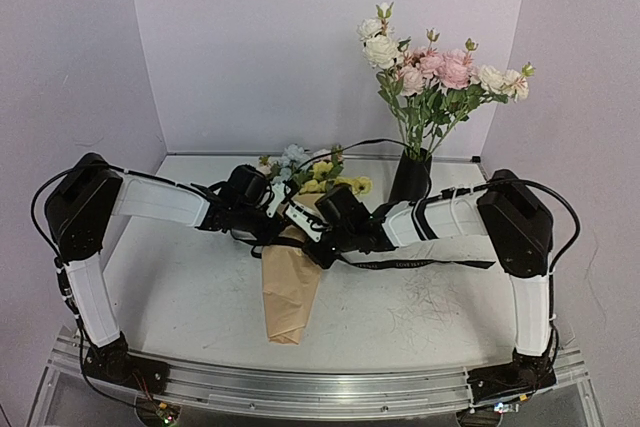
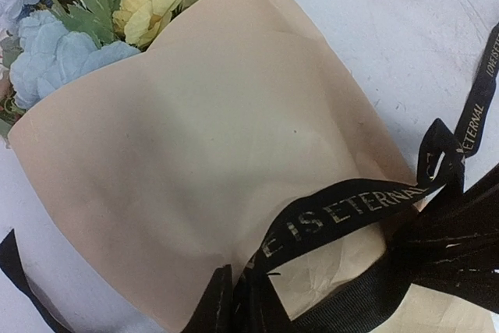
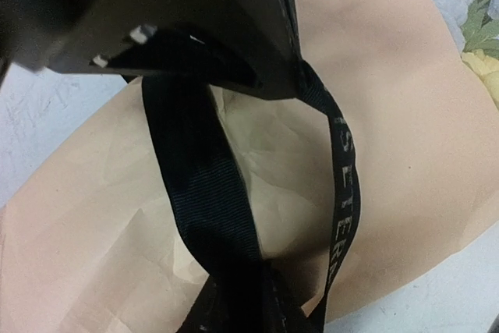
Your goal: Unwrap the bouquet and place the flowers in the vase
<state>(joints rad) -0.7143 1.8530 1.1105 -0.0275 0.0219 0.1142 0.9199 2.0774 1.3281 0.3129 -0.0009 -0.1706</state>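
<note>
At mid-table | bouquet: tan paper cone, black lettered ribbon, blue-yellow blooms | left hand, right hand: closure unclear

Black ribbon across the bouquet reads "E IS ETERNAL" in pale capitals. Right wrist view shows only part of it.

The left arm and right arm have white link shells, bulky black joints, and thin black cables looping outside.
</note>
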